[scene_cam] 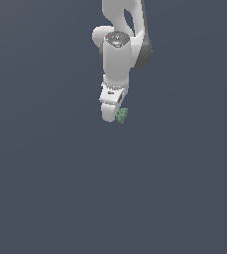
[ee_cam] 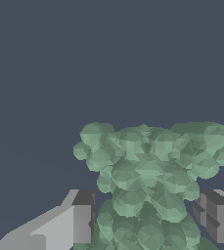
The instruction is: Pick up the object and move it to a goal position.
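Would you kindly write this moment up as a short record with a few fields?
arm: one white Panda arm, reaching down in the exterior view
claw: claw, fingers on either side of the object
object: pale-green lumpy object, at the claw tip
grip: object sits between the fingers; firm contact cannot be confirmed
surroundings: plain dark grey-blue background
goal marker: none visible
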{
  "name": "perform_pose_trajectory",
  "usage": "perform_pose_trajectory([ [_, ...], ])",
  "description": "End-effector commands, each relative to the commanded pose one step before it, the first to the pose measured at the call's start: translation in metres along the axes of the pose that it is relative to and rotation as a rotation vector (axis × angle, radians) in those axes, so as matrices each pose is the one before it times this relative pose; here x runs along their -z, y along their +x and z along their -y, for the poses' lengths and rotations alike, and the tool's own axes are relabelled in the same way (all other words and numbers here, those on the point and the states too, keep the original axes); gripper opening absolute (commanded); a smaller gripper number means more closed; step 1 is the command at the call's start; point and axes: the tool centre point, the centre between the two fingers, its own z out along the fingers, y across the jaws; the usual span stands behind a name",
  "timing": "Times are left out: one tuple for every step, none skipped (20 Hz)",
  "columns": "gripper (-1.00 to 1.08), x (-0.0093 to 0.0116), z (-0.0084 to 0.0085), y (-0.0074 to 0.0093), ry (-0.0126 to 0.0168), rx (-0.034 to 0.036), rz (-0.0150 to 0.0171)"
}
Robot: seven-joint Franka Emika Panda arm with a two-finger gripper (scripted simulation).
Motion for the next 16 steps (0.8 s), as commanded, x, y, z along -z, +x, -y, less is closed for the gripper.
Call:
perform_pose_trajectory([
  [-1.00,0.02476,-0.00321,0.00031,0.00087,0.00034,-0.00058],
  [-1.00,0.00971,-0.00154,0.00011,0.00000,0.00000,0.00000],
  [-1.00,0.00972,-0.00157,0.00010,0.00000,0.00000,0.00000],
  [-1.00,0.00973,-0.00161,0.00010,0.00000,0.00000,0.00000],
  [-1.00,0.00975,-0.00165,0.00009,0.00000,0.00000,0.00000],
  [-1.00,0.00958,-0.00167,0.00008,0.00000,0.00000,0.00000],
  [-1.00,0.00913,-0.00163,0.00008,0.00000,0.00000,0.00000],
  [-1.00,0.00861,-0.00164,-0.00005,-0.00010,-0.00051,0.00046],
  [-1.00,0.00814,-0.00154,0.00001,-0.00010,-0.00032,0.00036],
  [-1.00,0.00768,-0.00147,0.00006,0.00000,0.00000,0.00000],
  [-1.00,0.00717,-0.00146,0.00002,-0.00016,-0.00042,0.00052],
  [-1.00,0.00669,-0.00139,0.00008,0.00000,0.00000,0.00000],
  [-1.00,0.00618,-0.00138,0.00004,-0.00016,-0.00043,0.00052],
  [-1.00,0.00572,-0.00128,0.00009,0.00000,0.00000,0.00000],
  [-1.00,0.00521,-0.00122,0.00003,-0.00016,-0.00044,0.00051],
  [-1.00,0.00474,-0.00109,0.00008,0.00000,0.00000,0.00000],
])
